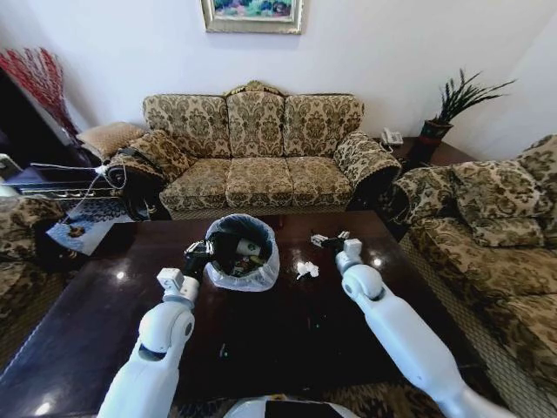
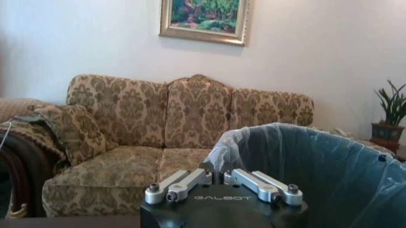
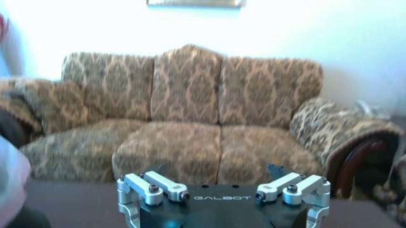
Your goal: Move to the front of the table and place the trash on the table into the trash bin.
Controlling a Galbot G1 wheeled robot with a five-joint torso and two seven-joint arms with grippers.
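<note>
Head view: left claw [image 1: 198, 250] pinched together at the trash bin [image 1: 261, 277] rim, right claw [image 1: 329, 239] spread apart.

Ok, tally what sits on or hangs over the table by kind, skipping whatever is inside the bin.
Trash bin: 1
Crumpled white paper scrap: 1
End effector: 2 (left end effector at the bin's rim, right end effector just beyond the scrap)
Total: 4
</note>
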